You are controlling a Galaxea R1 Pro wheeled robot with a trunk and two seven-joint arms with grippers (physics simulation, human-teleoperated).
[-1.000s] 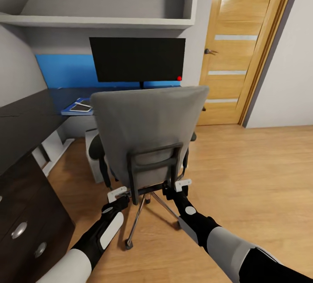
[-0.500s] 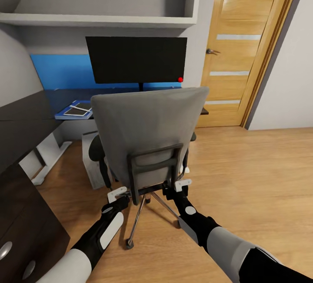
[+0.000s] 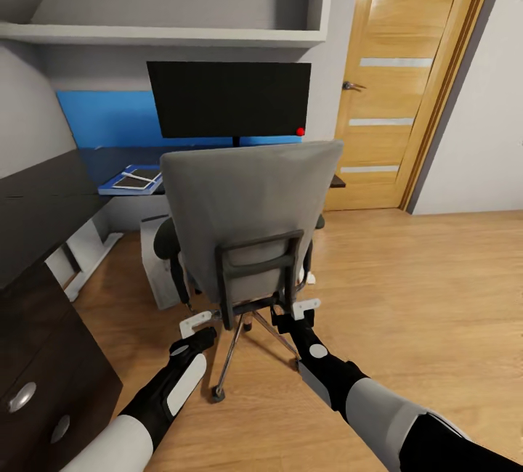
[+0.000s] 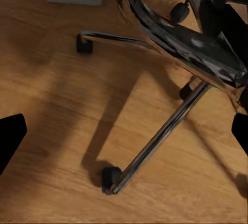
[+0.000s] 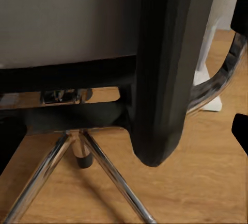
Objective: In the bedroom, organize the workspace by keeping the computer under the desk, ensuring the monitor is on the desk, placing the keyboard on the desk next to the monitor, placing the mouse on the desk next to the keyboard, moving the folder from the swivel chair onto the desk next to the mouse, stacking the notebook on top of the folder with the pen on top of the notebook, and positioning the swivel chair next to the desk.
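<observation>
The swivel chair [image 3: 247, 210] stands with its grey back toward me, in front of the black desk [image 3: 43, 203]. The monitor [image 3: 229, 98] stands on the desk behind it. A blue folder [image 3: 120, 183] lies on the desk to the left, with the grey notebook [image 3: 136, 179] on it. The white-grey computer [image 3: 156, 269] sits under the desk behind the chair. My left gripper [image 3: 197, 323] is open over the chrome base [image 4: 165, 128]. My right gripper [image 3: 301, 310] is open beside the chair's black back frame [image 5: 155, 79]. The chair back hides the keyboard and mouse. The pen is too small to tell.
Black drawers with round silver knobs [image 3: 22, 397] stand close at my left. A wooden door [image 3: 407, 80] is at the back right, with bare wood floor [image 3: 421, 290] in front of it. Grey shelves [image 3: 167, 33] hang above the monitor.
The chair has rolled a little away from me toward the desk and slightly right. The room came a little nearer and then drew back, so the camera moved. Both grippers hold their places behind the chair.
</observation>
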